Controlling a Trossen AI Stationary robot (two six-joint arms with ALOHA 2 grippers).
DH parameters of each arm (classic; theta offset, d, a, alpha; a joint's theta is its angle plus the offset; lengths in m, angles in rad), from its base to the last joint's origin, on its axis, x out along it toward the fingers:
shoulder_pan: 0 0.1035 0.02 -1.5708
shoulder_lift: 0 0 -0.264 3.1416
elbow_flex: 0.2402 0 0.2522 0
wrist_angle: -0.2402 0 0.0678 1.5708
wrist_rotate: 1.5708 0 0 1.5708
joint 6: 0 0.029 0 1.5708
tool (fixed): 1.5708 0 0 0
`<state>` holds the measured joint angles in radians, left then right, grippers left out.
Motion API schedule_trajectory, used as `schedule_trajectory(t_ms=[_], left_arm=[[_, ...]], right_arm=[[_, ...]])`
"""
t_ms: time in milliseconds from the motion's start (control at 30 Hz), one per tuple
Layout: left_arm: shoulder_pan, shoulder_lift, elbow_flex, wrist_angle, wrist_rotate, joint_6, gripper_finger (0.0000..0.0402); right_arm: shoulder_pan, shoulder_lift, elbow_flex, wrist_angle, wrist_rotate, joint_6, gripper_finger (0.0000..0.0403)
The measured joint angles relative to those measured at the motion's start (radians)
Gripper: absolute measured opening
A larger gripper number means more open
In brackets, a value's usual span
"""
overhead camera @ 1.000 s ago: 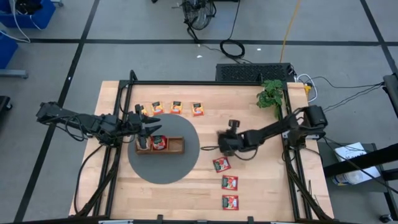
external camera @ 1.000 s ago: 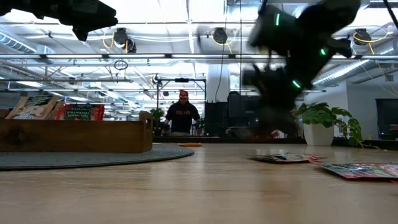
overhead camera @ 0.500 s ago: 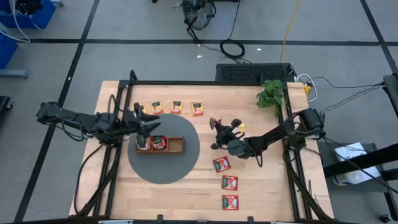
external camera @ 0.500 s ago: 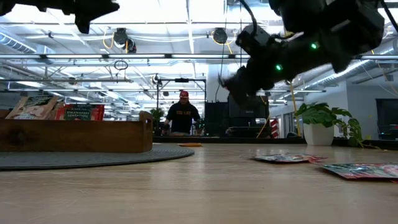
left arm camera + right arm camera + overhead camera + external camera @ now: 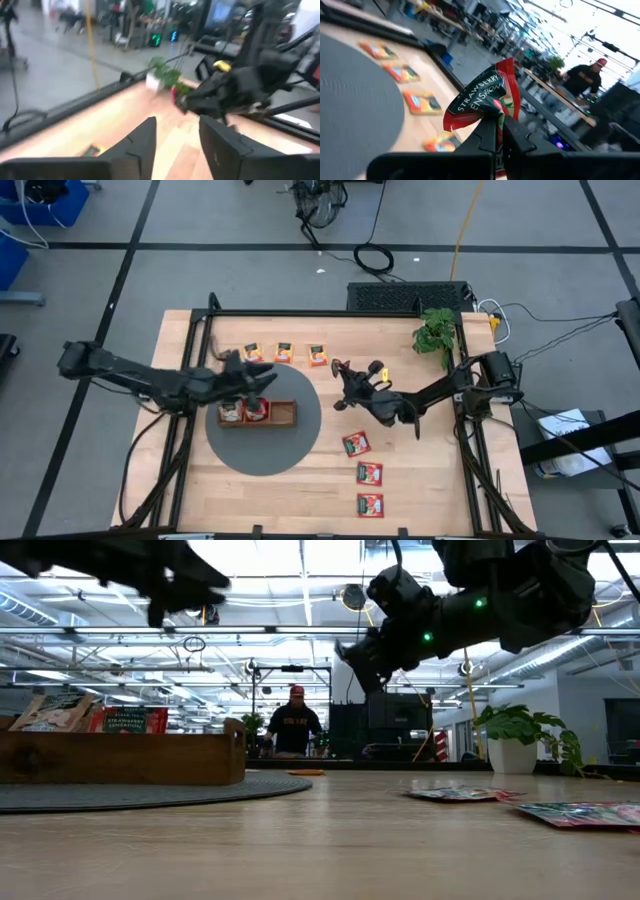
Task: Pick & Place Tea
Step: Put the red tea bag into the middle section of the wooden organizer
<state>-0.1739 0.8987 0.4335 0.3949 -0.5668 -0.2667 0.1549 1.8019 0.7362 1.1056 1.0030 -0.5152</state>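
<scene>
Right tool is raised off the tabletop, fingers pressed together, pinching a red strawberry packet by its lower edge. The packet stands on edge above the fingers, crumpled, its long axis roughly upright. The wooden tray on the grey mat lies well to the left-arm side of this tool; handing the packet to the left tool is the likely next step. Left tool hovers over the tray, nearer it, fingers spread, holding nothing.
</scene>
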Motion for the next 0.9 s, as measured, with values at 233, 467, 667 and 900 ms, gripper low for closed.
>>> schedule_trajectory(t_ms=[233, 467, 667, 900], left_arm=[[0.096, 0.338, 0.126, 0.073, 0.016, -0.238, 0.0228], [0.145, 0.597, 0.358, 0.074, 0.171, -0.278, 0.0252], [0.147, 0.703, 0.518, 0.008, 0.253, -0.250, 0.0253], [0.154, 0.739, 0.567, -0.118, 0.206, -0.281, 0.0253]], right_arm=[[-0.018, 0.000, 0.003, 0.020, -0.065, -0.003, 0.0000], [-0.018, 0.000, 0.003, 0.017, -0.066, -0.019, 0.0000], [-0.018, 0.000, 0.003, -0.010, -0.065, -0.021, 0.0000], [-0.018, 0.000, 0.003, -0.025, -0.064, -0.025, 0.0000]])
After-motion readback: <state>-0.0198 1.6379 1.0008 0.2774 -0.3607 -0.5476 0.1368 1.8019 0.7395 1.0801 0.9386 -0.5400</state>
